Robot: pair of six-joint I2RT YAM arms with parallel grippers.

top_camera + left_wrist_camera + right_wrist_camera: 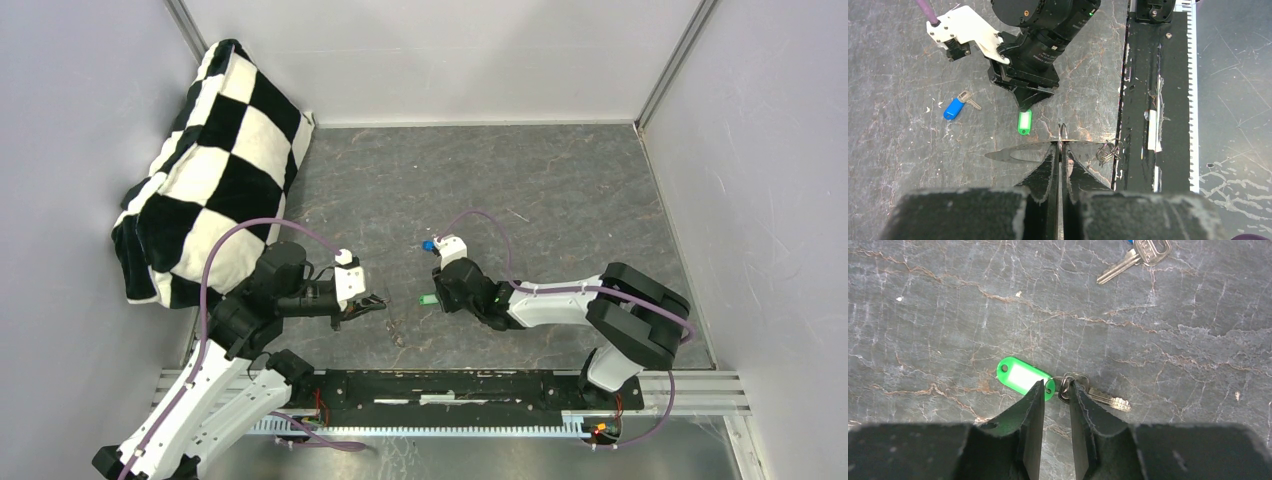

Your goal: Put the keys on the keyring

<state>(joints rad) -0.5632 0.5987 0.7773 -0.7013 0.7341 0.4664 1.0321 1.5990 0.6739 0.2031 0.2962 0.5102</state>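
Left wrist view shows the left pincer [1060,149] clamped shut on the thin grey metal keyring [1063,131] (seen edge-on, poking past its tips). On the dark marbled surface [948,315] the right pincer [1055,390], narrowly parted, straddles the small green-headed metal key [1020,376]; whether it pinches, I cannot tell. The small blue-headed key [954,108] lies nearby.

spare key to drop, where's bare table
Grey stone tabletop beyond and right of the blue-headed key to the white back wall, and between that key and the black-and-white checked cushion. Crowded: between left gripper and right gripper, around the green-tagged key.
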